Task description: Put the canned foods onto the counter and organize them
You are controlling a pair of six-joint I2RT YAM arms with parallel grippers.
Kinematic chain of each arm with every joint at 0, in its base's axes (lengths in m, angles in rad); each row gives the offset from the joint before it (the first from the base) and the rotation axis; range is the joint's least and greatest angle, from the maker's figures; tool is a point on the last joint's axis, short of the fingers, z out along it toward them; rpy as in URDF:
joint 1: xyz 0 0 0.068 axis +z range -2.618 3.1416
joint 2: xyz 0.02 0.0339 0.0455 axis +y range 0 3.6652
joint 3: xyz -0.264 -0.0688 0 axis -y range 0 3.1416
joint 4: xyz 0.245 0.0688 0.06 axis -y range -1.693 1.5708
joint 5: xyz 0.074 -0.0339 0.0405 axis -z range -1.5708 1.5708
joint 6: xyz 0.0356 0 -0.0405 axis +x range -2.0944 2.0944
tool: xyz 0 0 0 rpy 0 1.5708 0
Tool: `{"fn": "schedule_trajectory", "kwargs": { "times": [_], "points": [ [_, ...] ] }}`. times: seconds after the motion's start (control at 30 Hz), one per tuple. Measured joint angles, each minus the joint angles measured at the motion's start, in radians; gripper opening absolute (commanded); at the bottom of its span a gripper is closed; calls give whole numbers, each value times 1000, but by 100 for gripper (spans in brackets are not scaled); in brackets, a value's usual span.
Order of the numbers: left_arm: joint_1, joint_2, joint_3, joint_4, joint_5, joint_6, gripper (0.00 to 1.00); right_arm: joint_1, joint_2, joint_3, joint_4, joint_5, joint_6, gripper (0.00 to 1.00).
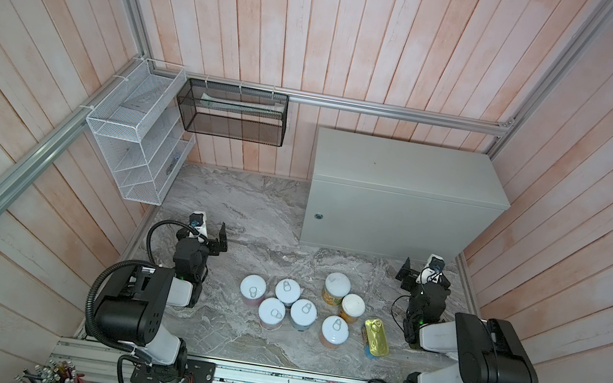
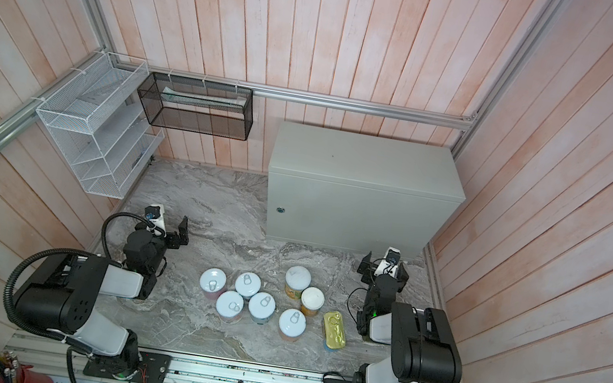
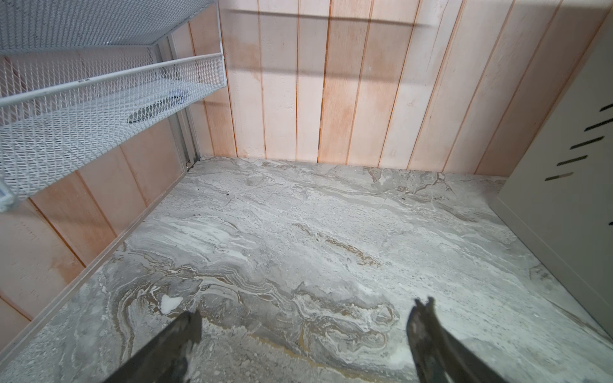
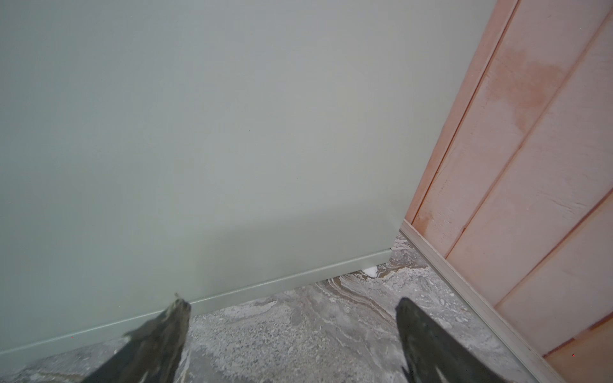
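cans: eight metal cans point(image 1: 303, 311) sitting bunched on grey marble tabletop point(image 1: 250, 212)
left gripper point(image 3: 308, 311): fingers hanging apart
right gripper point(image 4: 292, 305): fingers apart, facing light-grey metal box point(image 4: 232, 132)

I see a white mesh rack point(image 1: 128, 137) on the left wall, a black mesh basket point(image 1: 232, 121) hanging beside it, both above the grey marble worktop point(image 1: 242, 211).

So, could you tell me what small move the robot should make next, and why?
Probably swing the right gripper back toward the nearer white-lidded can: its jaws stand open and empty facing the counter, whose top holds nothing, while all eight cans sit on the marble.
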Motion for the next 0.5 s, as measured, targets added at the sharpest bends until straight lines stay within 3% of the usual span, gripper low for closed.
{"fn": "schedule_trajectory", "kwargs": {
  "times": [0.3,0.5],
  "points": [
    [0,0,0,0,0,0,100,-2,0,1,-2,-5,2,98],
    [0,0,0,0,0,0,100,-55,-5,3,-19,-84,22,98]
  ]
}}
